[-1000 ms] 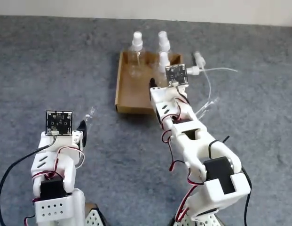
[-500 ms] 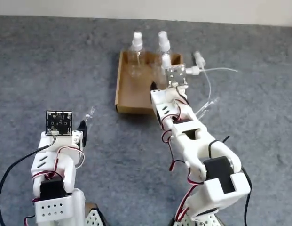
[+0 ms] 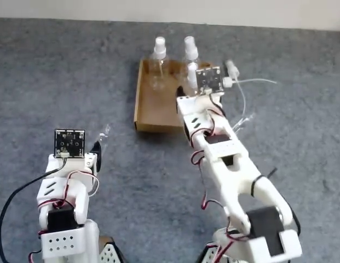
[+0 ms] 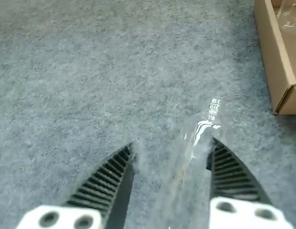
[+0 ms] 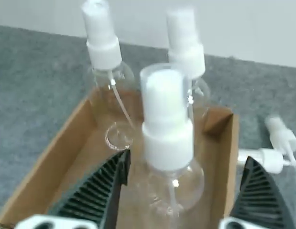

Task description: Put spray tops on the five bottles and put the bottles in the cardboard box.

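The right gripper (image 5: 186,160) is positioned over the cardboard box (image 3: 138,104). Its jaws are spread wide and released. The near capped bottle (image 5: 171,143) stands upright between them, with a gap on each side.

Two more bottles stand upright at the far end of the box, each fitted with a white spray top: the first rear bottle (image 3: 159,57) and the second rear bottle (image 3: 190,50). That makes three capped bottles inside the box.

Two loose spray tops (image 3: 231,68) lie on the grey carpet (image 3: 60,71) just beside the box wall, on the right arm's side. Their thin tubes trail away from the box.

The left gripper (image 4: 172,145) is held near the table's front edge, well apart from the box. It grasps the uncapped bottle (image 4: 195,143), a clear bottle with an open neck that points away from the arm. One finger (image 4: 231,171) presses against the bottle's side.
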Controlling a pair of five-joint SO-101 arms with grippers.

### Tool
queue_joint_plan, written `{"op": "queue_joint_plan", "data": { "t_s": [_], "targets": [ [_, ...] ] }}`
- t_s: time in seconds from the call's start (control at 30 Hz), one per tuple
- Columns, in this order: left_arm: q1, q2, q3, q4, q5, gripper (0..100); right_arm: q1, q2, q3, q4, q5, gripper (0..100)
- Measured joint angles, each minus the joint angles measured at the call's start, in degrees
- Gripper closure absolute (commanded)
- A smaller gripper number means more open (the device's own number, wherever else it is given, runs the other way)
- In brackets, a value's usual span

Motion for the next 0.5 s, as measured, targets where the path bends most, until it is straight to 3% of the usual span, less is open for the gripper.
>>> {"op": "queue_joint_plan", "data": {
  "t_s": [0.3, 0.5],
  "targets": [
    [0.00, 0.00, 0.00, 0.00, 0.00, 82, 0.79, -20.92, 0.00, 17.67, 0.00, 70.5],
    [0.00, 0.00, 0.00, 0.00, 0.00, 82, 9.93, -31.65, -3.78, 35.60, 0.00, 70.6]
  ]
}}
